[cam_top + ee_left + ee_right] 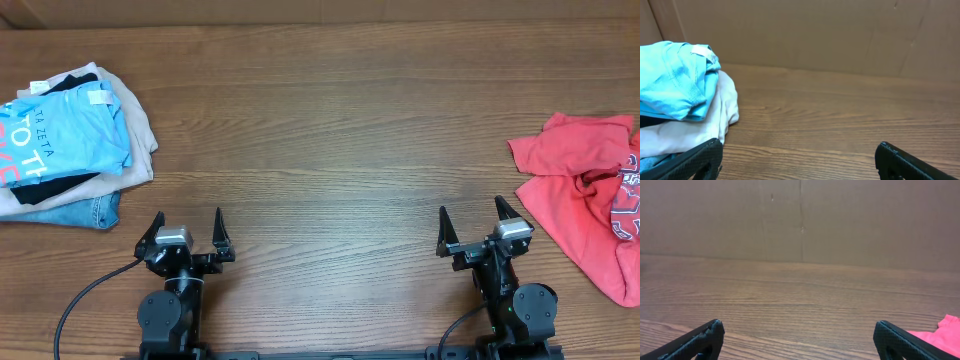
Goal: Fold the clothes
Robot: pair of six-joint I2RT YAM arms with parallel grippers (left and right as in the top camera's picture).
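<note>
A folded light blue T-shirt [62, 134] with red-orange lettering lies on top of a stack of folded clothes at the far left; it also shows in the left wrist view [672, 82]. A crumpled red T-shirt [585, 195] with a graphic lies at the right edge; a corner of it shows in the right wrist view [942, 335]. My left gripper [188, 222] [799, 152] is open and empty near the front edge, right of the stack. My right gripper [474, 219] [799, 332] is open and empty, left of the red shirt.
The stack under the blue shirt holds a beige garment [135, 125] [700, 127], a black one [50, 188] and blue denim [75, 212]. A brown cardboard wall [800, 220] stands along the back of the wooden table [330, 150].
</note>
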